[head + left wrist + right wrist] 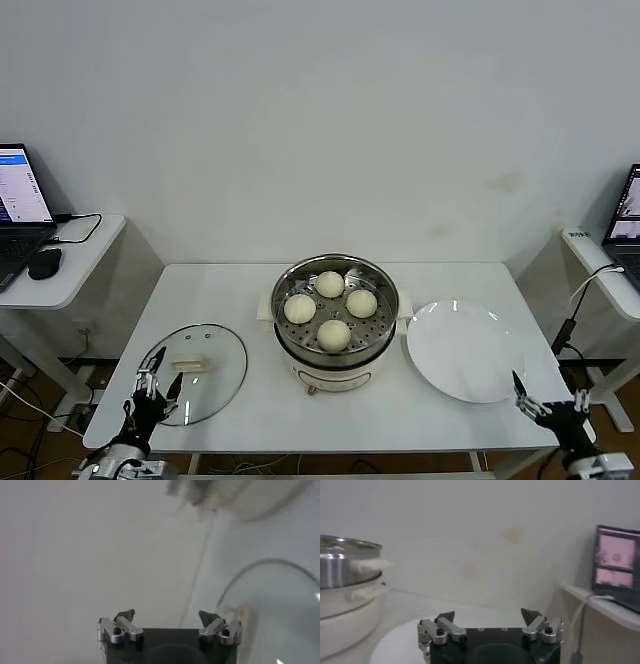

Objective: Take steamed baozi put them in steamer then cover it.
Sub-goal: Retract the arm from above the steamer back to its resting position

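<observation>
Four steamed baozi (331, 308) are sitting on the perforated tray inside the steamer (335, 322), which is standing uncovered at the middle of the white desk (250, 400). The cover (197, 370) is lying flat on the desk to the robot's left of the steamer, well apart from it, its cream bar handle facing up. An empty white plate (465, 350) is lying just beside the steamer on the robot's right. The left gripper (152, 392) is hovering low at the near left edge of the desk, its tips over the near rim of the cover, its fingers (125, 615) standing wide apart and gripping nothing. The right gripper (545, 406) is moving at the near right corner of the desk, just beyond the plate's edge, its fingers (446, 617) likewise spread open and empty. Laptops are resting on side tables at both edges of the scene, with a mouse (44, 262) lying beside the left laptop (20, 205)
</observation>
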`<action>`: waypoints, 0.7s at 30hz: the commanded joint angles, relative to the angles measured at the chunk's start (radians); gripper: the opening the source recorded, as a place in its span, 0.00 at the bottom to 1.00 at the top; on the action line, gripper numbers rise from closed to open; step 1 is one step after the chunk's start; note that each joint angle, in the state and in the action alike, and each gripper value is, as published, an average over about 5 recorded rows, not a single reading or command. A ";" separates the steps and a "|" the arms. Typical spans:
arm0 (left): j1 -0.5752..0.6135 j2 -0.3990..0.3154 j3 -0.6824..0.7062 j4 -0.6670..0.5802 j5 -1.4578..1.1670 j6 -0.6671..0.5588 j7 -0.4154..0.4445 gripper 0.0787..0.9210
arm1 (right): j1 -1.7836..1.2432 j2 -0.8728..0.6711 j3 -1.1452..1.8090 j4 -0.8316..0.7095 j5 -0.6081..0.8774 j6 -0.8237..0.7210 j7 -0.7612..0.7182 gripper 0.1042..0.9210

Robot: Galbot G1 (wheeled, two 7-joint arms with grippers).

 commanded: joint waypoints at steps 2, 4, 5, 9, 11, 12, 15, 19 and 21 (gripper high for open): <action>-0.128 0.043 0.021 0.173 0.221 -0.020 0.031 0.88 | -0.045 0.056 0.043 -0.013 -0.018 0.015 0.015 0.88; -0.156 0.046 0.026 0.200 0.219 -0.024 0.028 0.88 | -0.048 0.059 0.043 -0.012 -0.020 0.014 0.013 0.88; -0.167 0.047 0.028 0.210 0.218 -0.026 0.027 0.88 | -0.050 0.062 0.042 -0.011 -0.021 0.013 0.011 0.88; -0.205 0.050 0.042 0.244 0.213 -0.032 0.026 0.88 | -0.054 0.073 0.041 -0.009 -0.029 0.013 0.007 0.88; -0.227 0.048 0.048 0.262 0.214 -0.035 0.025 0.88 | -0.055 0.076 0.040 -0.009 -0.034 0.012 0.005 0.88; -0.239 0.047 0.051 0.270 0.214 -0.037 0.025 0.88 | -0.056 0.077 0.039 -0.009 -0.036 0.012 0.004 0.88; -0.269 0.043 0.059 0.283 0.214 -0.040 0.027 0.88 | -0.056 0.079 0.039 -0.009 -0.043 0.010 0.001 0.88; -0.304 0.034 0.071 0.299 0.215 -0.044 0.028 0.88 | -0.057 0.083 0.038 -0.013 -0.052 0.008 -0.001 0.88; -0.321 0.030 0.075 0.308 0.216 -0.047 0.027 0.88 | -0.058 0.084 0.038 -0.017 -0.057 0.009 -0.002 0.88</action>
